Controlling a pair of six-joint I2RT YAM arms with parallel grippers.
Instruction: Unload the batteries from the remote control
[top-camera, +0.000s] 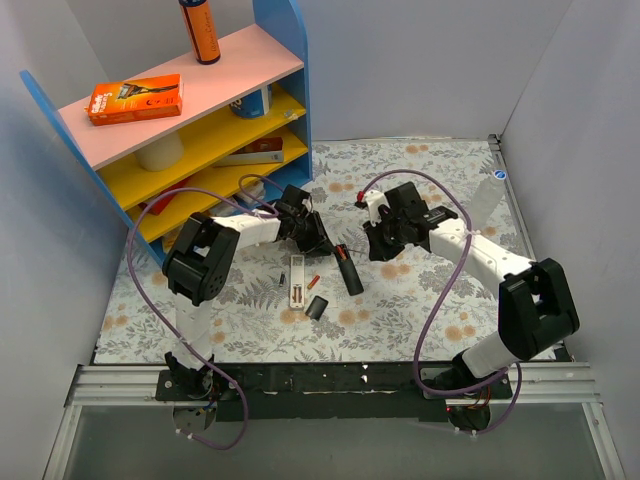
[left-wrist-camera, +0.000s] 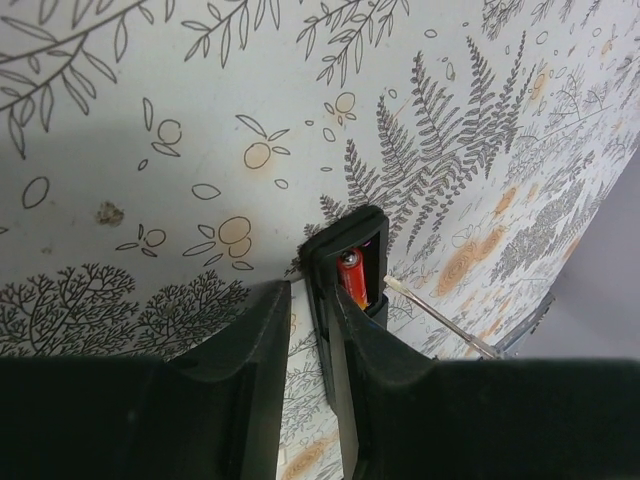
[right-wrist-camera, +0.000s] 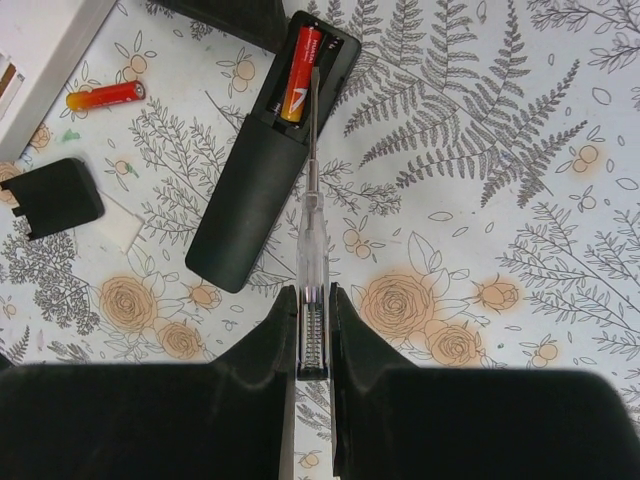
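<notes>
Clamping the slim clear-handled screwdriver (right-wrist-camera: 311, 250) by its handle, the right gripper (right-wrist-camera: 312, 300) held the blade tip in the open bay of the black plastic remote control (right-wrist-camera: 245, 200), beside the red-orange cylindrical battery (right-wrist-camera: 298, 75) seated there. Left gripper (left-wrist-camera: 308, 296): narrow, straddling the remote's end; we could not tell whether it pinched. A second red battery (right-wrist-camera: 105, 95) lay loose on the floral tablecloth (right-wrist-camera: 480, 180). We judged the cell light, rigid, slick and prone to roll: lever one end, then pinch mid-length.
</notes>
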